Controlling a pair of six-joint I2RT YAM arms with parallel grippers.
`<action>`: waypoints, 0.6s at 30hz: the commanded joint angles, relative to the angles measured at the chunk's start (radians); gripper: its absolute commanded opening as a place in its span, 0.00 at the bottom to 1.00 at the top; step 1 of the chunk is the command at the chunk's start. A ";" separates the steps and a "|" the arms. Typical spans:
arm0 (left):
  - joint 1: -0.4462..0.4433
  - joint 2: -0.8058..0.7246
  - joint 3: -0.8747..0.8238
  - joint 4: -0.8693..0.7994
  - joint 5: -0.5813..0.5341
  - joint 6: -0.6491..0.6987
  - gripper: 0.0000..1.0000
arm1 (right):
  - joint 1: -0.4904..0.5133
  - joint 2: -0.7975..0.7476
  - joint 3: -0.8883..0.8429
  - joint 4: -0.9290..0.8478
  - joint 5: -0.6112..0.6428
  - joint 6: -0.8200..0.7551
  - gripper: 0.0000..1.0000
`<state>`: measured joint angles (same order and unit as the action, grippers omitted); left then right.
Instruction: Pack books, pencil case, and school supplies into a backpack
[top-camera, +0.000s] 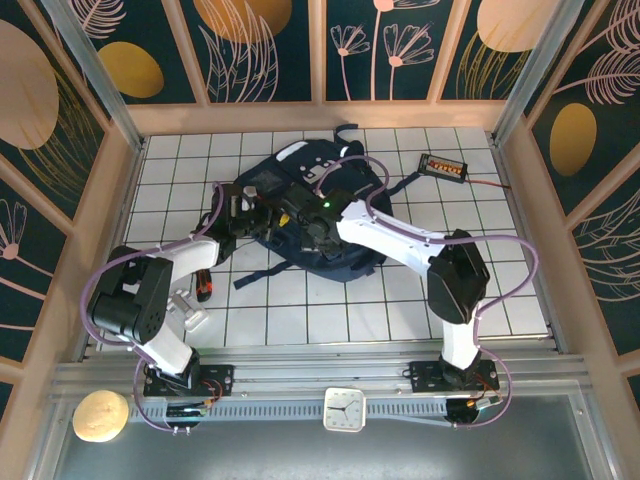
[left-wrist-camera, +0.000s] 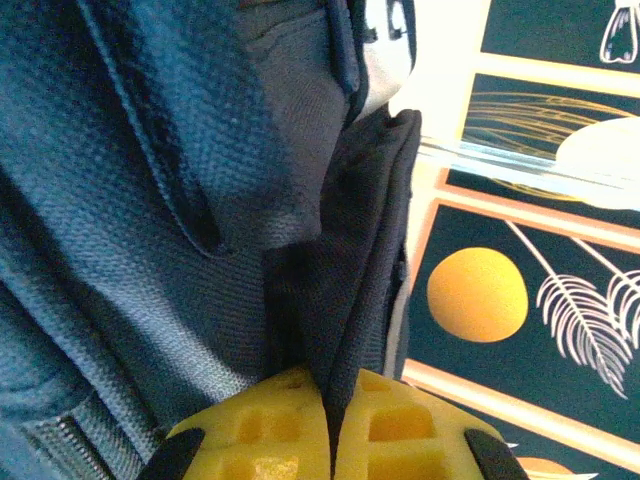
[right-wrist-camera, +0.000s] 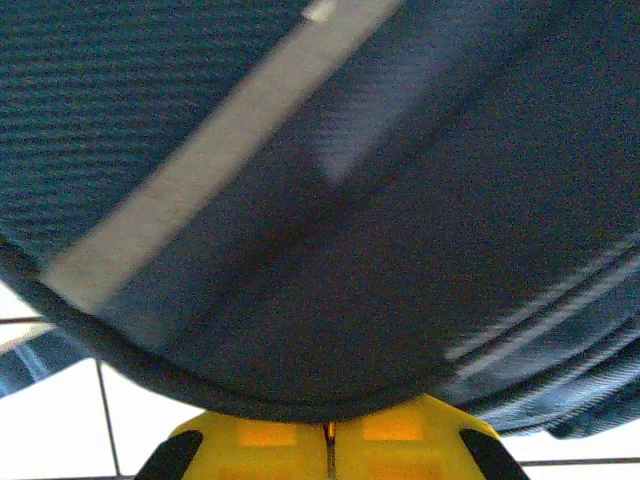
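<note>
The navy backpack (top-camera: 352, 262) lies in the middle of the tiled table, and both arms reach onto it. My left gripper (top-camera: 250, 205) is at its left side. Its yellow fingers (left-wrist-camera: 270, 420) are shut on a fold of dark backpack fabric (left-wrist-camera: 345, 300) that rises between them. My right gripper (top-camera: 318, 228) is at the bag's middle. In the right wrist view the jaws (right-wrist-camera: 328, 418) are pressed together, and the backpack's rounded edge (right-wrist-camera: 300, 395) covers their tips. A pale reflective stripe (right-wrist-camera: 200, 170) crosses the fabric above. A slim dark item with a red end (top-camera: 204, 286) lies on the tiles by the left arm.
A black box with orange lights (top-camera: 443, 166) and its cable sit at the back right. Patterned walls enclose the table on three sides. White tiles (top-camera: 330, 320) lie between the backpack and the arm bases.
</note>
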<state>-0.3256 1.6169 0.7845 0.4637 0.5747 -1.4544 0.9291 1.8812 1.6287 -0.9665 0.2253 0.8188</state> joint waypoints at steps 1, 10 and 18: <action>0.070 -0.076 -0.012 0.008 -0.003 0.074 0.00 | -0.046 -0.068 -0.076 -0.105 0.015 -0.051 0.00; 0.116 -0.080 0.004 -0.104 0.044 0.198 0.00 | -0.182 -0.103 -0.117 -0.015 -0.054 -0.267 0.00; 0.165 -0.055 0.060 -0.218 0.092 0.329 0.00 | -0.193 -0.130 -0.101 0.085 -0.203 -0.385 0.00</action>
<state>-0.2188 1.5715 0.7959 0.2867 0.6773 -1.2129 0.7525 1.7988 1.5372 -0.8444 0.0166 0.4850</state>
